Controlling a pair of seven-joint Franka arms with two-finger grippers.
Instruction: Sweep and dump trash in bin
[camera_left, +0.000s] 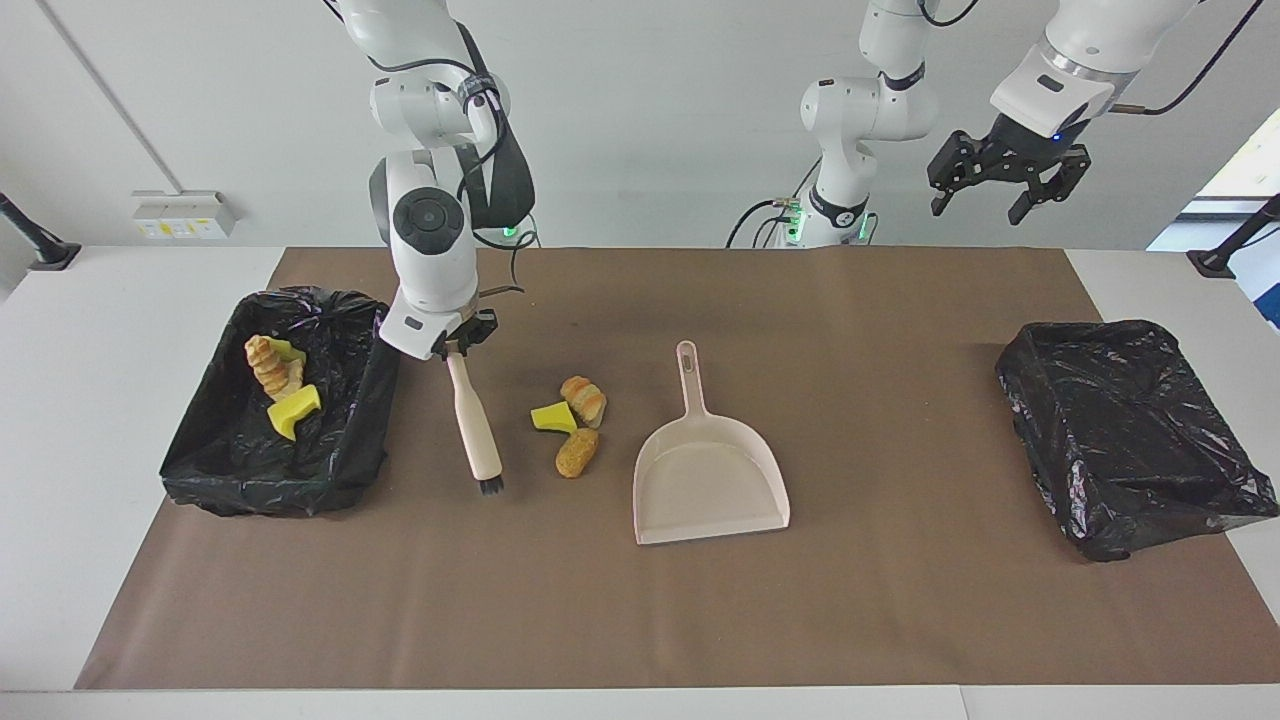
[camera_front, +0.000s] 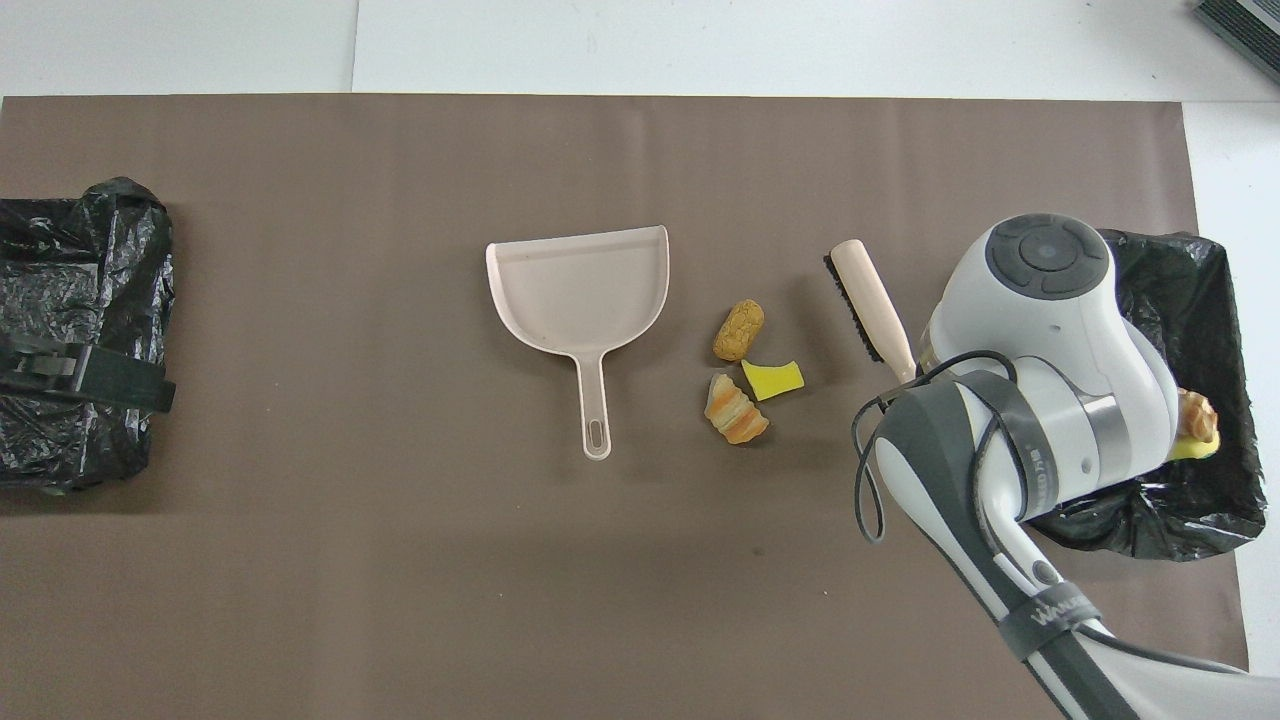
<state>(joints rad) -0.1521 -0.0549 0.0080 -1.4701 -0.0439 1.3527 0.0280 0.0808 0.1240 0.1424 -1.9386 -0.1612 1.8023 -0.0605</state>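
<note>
The right gripper (camera_left: 455, 345) pinches the top of the brush (camera_left: 474, 420) handle. The brush hangs slanted, with its black bristles down by the brown mat (camera_left: 640, 620). It is between the trash bin (camera_left: 210, 480), at the right arm's end of the table, and a little pile of trash.

The pile has three bits: a yellow sponge piece (camera_left: 552, 417), a striped bread piece (camera_left: 584, 398) and a brown bread piece (camera_left: 577, 453). They lie close together near the middle of the mat. The pink dustpan (camera_left: 708, 480) lies just beside them, toward the left arm's end, with its handle pointing at the robots. More trash already sits in the bin (camera_left: 280, 390).

The left gripper (camera_left: 1003, 183) waits high in the air, fingers spread, holding nothing. A second black bin (camera_left: 1130, 430) sits at the left arm's end of the table.

What could go wrong? Nobody holds the dustpan, so a push from the brush could slide it away. The bits lie beside the pan, not at its open mouth, so they could bump its side wall or roll past. The round bread piece may roll off on its own.
</note>
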